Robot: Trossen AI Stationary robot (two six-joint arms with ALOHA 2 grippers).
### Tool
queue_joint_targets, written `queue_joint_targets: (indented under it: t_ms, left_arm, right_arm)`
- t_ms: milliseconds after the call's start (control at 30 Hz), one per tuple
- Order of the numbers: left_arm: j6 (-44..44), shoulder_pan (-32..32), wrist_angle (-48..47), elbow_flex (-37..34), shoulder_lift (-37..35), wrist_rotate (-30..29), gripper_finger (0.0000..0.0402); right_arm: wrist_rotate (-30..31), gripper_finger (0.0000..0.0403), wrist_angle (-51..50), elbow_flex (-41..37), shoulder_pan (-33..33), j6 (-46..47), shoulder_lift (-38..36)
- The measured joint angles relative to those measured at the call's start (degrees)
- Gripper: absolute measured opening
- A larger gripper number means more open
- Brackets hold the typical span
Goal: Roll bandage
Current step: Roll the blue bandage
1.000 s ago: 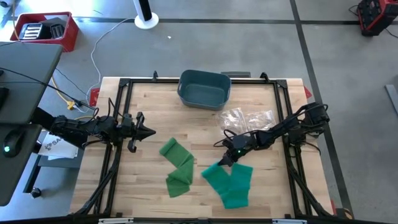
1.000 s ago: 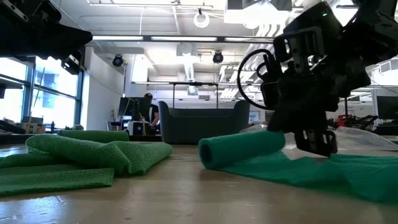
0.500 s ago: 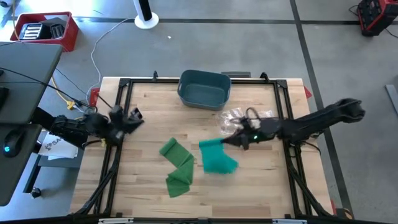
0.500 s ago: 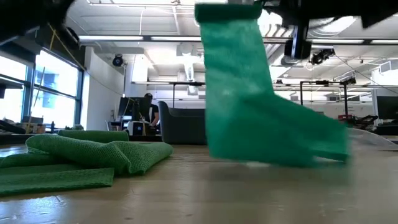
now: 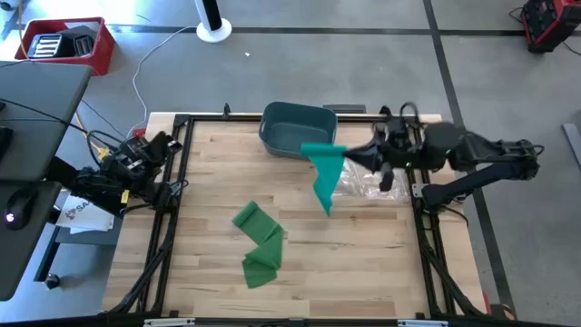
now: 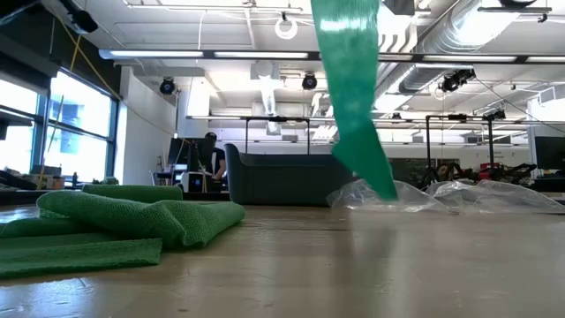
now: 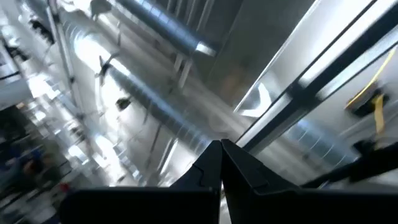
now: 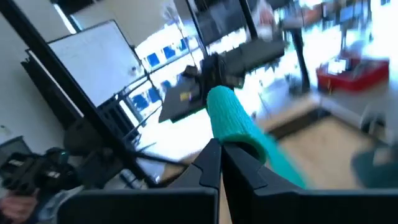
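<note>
A teal bandage hangs in the air in front of the grey-blue bin. Its rolled end is uppermost. My right gripper is shut on that end, reaching in level from the table's right side. The loose tail hangs down toward the table. A second, green bandage lies crumpled flat on the wood near the table's middle. My left gripper is shut on nothing and points up at the ceiling, over the table's left edge. My right gripper pinches the teal bandage right beside its rolled end, between its two fingertips. The fingers come in level from the table's right, and the roll sticks out ahead of them. The unrolled tail hangs slack below; whether its tip touches the table I cannot tell.
Clear plastic bags lie on the table under my right gripper, right of the hanging tail. The bin stands at the far edge's middle. The black frame rims the table. Bare wood shows at the near side.
My right gripper has risen and gone toward the table's far right, tipping to level and taking the teal bandage off the table. The roll is lifted and the tail now hangs below it. My left gripper has drawn back toward the left edge and tipped upward.
</note>
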Motion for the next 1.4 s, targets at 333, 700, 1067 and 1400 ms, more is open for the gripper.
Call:
queue_joint_targets:
  t_ms: [333,700,1067,1400]
  left_arm:
    - [0.6,0.0,-17.0,24.4,24.4,0.7,0.0001]
    - [21.4,0.0,-32.9,57.1,49.7,5.7,0.0000]
    - [27.8,0.0,-52.0,80.4,61.5,5.6,0.0000]
    - [27.6,0.3,-52.1,86.8,66.7,7.7,0.0005]
  right_arm:
    - [-11.3,0.0000,0.1,21.5,-1.0,-12.4,7.6]
    - [7.4,0.0000,-14.9,33.7,-2.2,-16.7,12.7]
    - [6.4,0.0000,-14.2,33.7,-0.5,-16.3,15.6]
    - [0.3,0.0000,-10.0,33.7,-1.2,-19.3,16.1]
